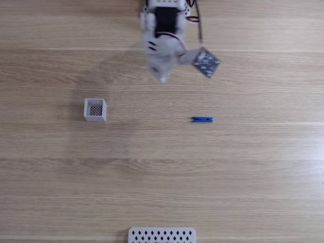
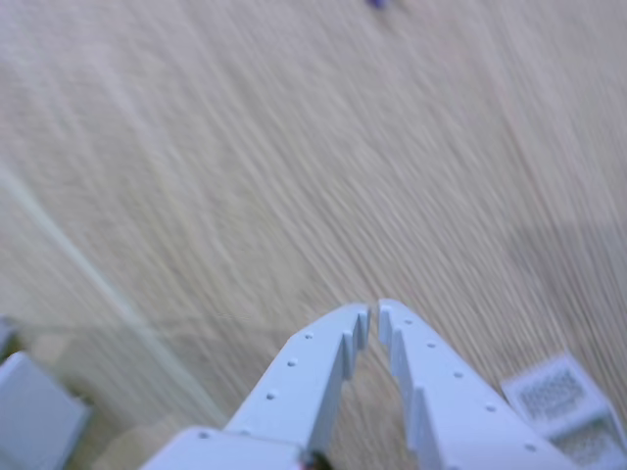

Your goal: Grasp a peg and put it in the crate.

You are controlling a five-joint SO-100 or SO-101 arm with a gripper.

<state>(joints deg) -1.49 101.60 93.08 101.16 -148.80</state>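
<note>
Fixed view from above: the arm enters from the top edge, its end effector (image 1: 163, 76) held above the counter (image 1: 253, 172) with the fingertips nearly together and nothing between them; the other view shows the two white fingers (image 2: 313, 362) almost touching at their tips, so the end effector is clenched and empty. The peg (image 1: 202, 119), slim and bright blue, lies flat on the counter with its long axis running left to right, below and to the right of the end effector and well apart from it; in the other view it is a small blue smudge at the top edge (image 2: 377, 4). The crate (image 1: 95, 110) stands upright and open-topped to the left in the fixed view, well apart from the peg, with its dark mesh bottom visible

The step in hand is judged to be the approach to the peg. To do it well, the fingers need to part before descent, the wrist should turn so the fingers close across the narrow width of the peg and not along its length, and the grasp should fall near the middle so that the thin clip does not pivot or skid

The counter is pale wood-grain laminate, smooth and bare around both things, leaving ample room. A flat white perforated panel (image 1: 161, 235) lies at the bottom edge, clear of the path
</note>
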